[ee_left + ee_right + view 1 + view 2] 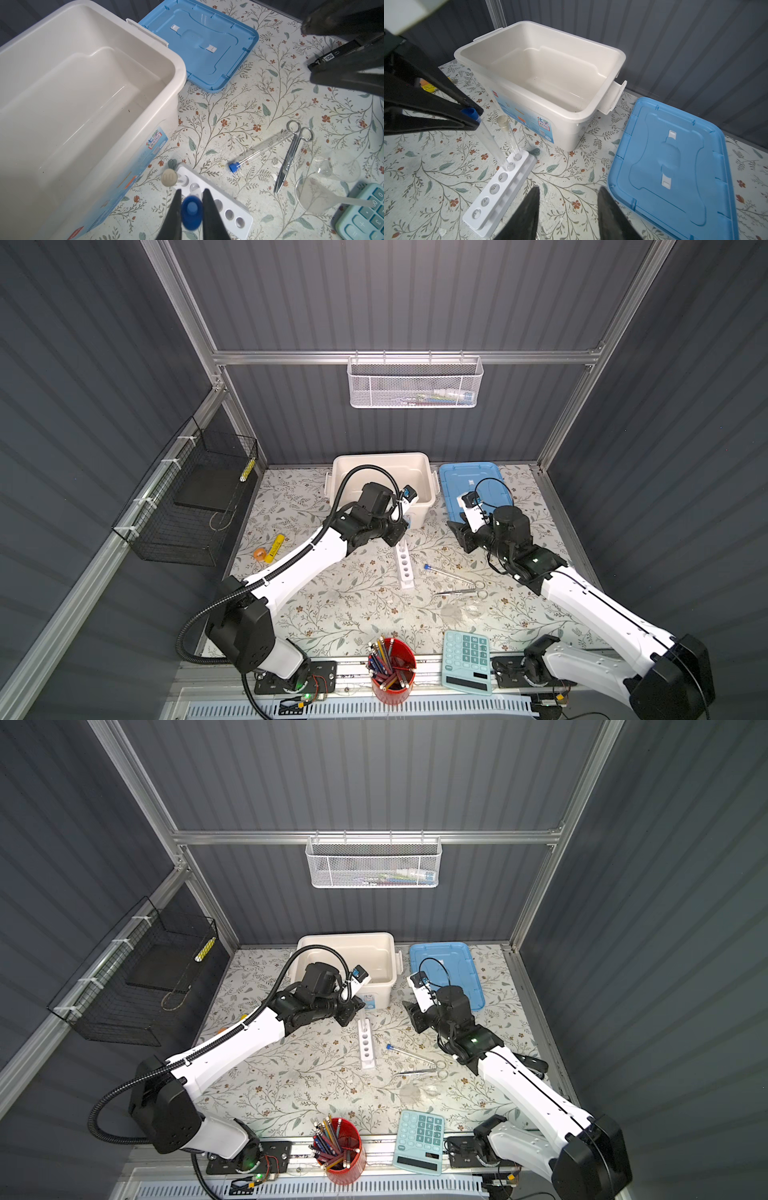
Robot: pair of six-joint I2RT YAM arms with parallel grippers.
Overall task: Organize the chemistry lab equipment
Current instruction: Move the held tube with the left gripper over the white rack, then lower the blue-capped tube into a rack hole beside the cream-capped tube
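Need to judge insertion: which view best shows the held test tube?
Right wrist view: the test tube shows full length, tip at a rack hole. Left wrist shows only its blue cap; both top views mostly hide it.

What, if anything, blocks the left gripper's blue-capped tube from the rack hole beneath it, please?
Nothing visible does. The blue-capped tube has its tip at the second hole of the rack; the beige-stoppered tube stands beside it in the end hole.

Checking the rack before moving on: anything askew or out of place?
Yes: the blue-capped tube in the left gripper leans, only its tip in the second hole of the rack, while the stoppered tube beside it stands nearly straight.
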